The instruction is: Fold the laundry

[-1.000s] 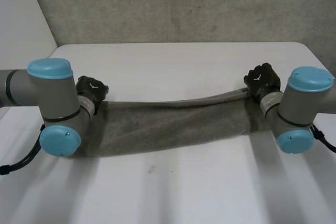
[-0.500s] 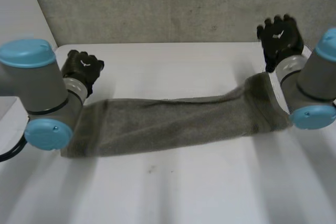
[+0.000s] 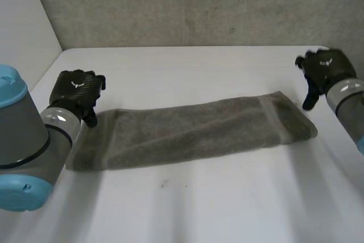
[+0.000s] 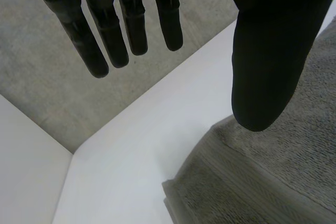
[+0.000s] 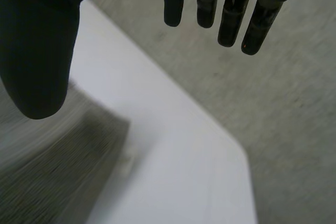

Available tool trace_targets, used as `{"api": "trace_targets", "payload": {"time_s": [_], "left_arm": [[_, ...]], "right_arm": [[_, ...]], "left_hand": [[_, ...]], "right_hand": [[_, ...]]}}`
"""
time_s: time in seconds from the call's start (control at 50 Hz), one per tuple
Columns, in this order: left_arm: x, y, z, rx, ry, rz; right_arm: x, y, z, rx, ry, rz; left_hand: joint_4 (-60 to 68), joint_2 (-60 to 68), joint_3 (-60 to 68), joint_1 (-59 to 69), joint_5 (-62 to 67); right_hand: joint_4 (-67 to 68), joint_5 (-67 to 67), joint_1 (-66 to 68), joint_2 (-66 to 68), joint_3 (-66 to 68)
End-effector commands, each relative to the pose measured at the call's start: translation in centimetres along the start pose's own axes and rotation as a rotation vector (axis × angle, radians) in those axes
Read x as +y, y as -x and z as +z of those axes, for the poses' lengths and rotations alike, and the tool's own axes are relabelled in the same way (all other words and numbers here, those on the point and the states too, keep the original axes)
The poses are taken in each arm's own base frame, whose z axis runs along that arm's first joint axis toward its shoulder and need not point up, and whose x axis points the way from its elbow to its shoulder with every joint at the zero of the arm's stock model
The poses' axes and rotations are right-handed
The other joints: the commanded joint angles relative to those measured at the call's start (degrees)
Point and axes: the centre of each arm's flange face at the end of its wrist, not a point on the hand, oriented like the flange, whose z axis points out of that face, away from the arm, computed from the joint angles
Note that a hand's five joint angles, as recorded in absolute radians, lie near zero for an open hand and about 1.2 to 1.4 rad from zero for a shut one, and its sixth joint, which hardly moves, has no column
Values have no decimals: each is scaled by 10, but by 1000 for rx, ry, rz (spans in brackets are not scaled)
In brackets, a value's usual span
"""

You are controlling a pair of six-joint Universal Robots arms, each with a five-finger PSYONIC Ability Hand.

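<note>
folded towel (image 3: 187,132) lies flat between left hand (image 3: 75,91) and right hand (image 3: 327,70), fingers straight, holding nothing.

L hand (image 4: 262,51) open, fingers straight, above towel (image 4: 273,177) corner on table (image 4: 136,150).

The towel (image 3: 187,132) is coloured a dull grey-brown all over, and a plain woven band is seen across it near its right end. The table (image 3: 227,197) is coloured white. The far wall (image 3: 199,4) is grey and is dotted with small dark spots. The left hand (image 3: 77,90) and the right hand (image 3: 327,71) are both made in black. The left arm (image 3: 25,138) is coloured grey, and its cap (image 3: 20,192) is light blue.
</note>
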Motion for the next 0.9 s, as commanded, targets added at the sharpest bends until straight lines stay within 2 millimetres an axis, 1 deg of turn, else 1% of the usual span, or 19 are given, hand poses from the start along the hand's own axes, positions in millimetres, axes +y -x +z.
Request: {"api": "trace_targets", "payload": {"time_s": [0.02,0.22,0.34,0.36,0.44,0.52,0.54,0.56,0.58,0.6,0.64,0.7,0.74,0.76,0.8,0.82,0.84,0.86,0.9], "left_arm": [[8,1,-1,-9,4,-13],[11,0,-1,-13,-2,-16],[8,2,-3,-18,-14,-17],[9,1,-6,-15,-15,-17],[9,1,-6,-16,-14,-17],[9,1,-6,-15,-15,-17],[9,1,-6,-15,-15,-17],[9,1,-6,-14,-14,-17],[9,1,-6,-14,-14,-17],[9,1,-6,-14,-14,-17],[9,1,-6,-16,-13,-17],[9,1,-5,-17,-12,-17],[8,2,-5,-18,-15,-17],[8,2,-5,-18,-15,-17],[8,2,-5,-18,-15,-17],[8,2,-5,-18,-15,-17],[9,2,-5,-18,-14,-17],[9,2,-5,-18,-14,-17],[9,2,-5,-18,-14,-17]], "right_arm": [[35,3,-6,-45,117,8],[88,10,16,-114,168,-19],[97,13,22,-117,160,-42],[131,-69,45,239,346,-332],[133,-95,44,335,391,-378],[97,-108,39,395,252,-311],[97,-108,39,395,251,-311],[79,-108,35,409,180,-271],[61,-100,31,397,112,-233],[61,-100,31,397,111,-233],[27,-65,23,312,-26,-176],[11,-44,19,254,-96,-158],[-15,8,7,115,-219,-161],[-16,8,7,115,-219,-161],[-40,59,-12,-22,-338,-175],[-40,59,-12,-22,-339,-175],[-48,84,-22,-91,-392,-180],[-48,84,-22,-92,-393,-180],[-57,135,-44,-230,-481,-191]], "left_hand": [[12,10,10,9,13],[9,7,7,5,9],[9,7,7,5,9],[9,7,7,5,9],[9,7,7,5,9],[9,7,7,5,9],[9,7,7,5,9],[9,7,7,5,9],[9,7,7,5,9],[9,7,7,5,9],[9,7,7,5,9],[9,7,7,5,9],[9,7,7,5,9],[9,7,7,5,9],[9,7,7,5,9],[9,7,7,5,9],[9,7,7,5,9],[9,7,7,5,9],[9,7,7,5,9]], "right_hand": [[169,162,195,170,169],[244,238,271,246,245],[251,245,277,252,251],[644,638,670,645,644],[644,638,670,645,644],[644,638,670,645,644],[644,638,670,645,644],[644,638,670,645,644],[644,638,670,645,644],[644,638,670,645,644],[644,638,670,645,644],[644,638,670,645,644],[644,638,670,645,644],[644,638,670,645,644],[644,638,670,645,644],[644,638,670,645,644],[644,638,670,645,644],[644,638,670,645,644],[644,638,670,645,644]]}}
